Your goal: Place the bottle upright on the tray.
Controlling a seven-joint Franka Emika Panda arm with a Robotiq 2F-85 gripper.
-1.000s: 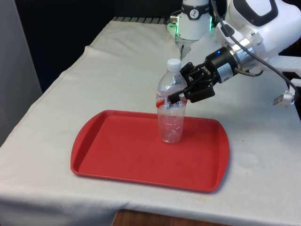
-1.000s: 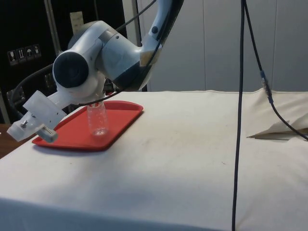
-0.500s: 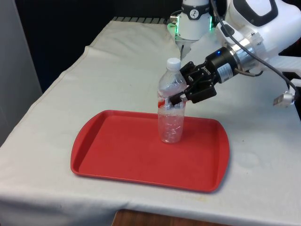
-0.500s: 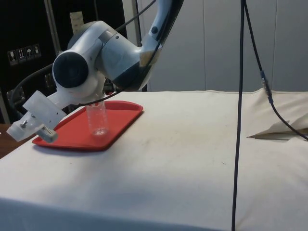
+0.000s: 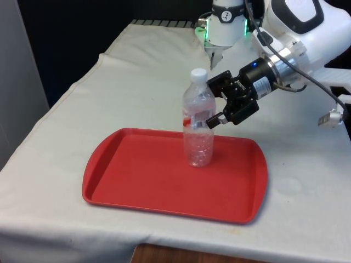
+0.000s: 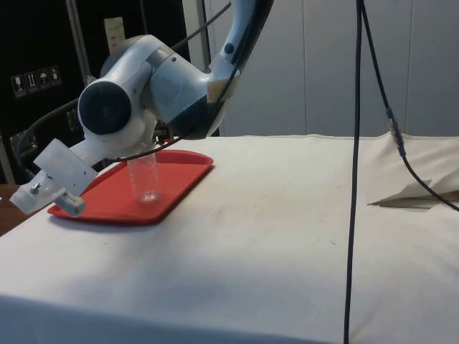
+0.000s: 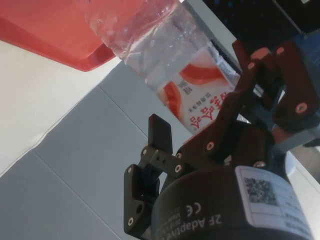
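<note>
Nearest, the red tray [image 5: 137, 181] lies flat by the surface's near edge, rim up so what stands inside stays put. On the tray's far half stands the clear bottle [image 5: 199, 123], upright on its base, white cap on top, red-and-white label round its waist; it seems to carry itself, so the task looks close to done. Just beyond, the claw [image 5: 215, 104] reaches in sideways at label height, its fingers [image 7: 161, 131] spread to either side of the bottle, apparently clear of its wall, gripping nothing.
</note>
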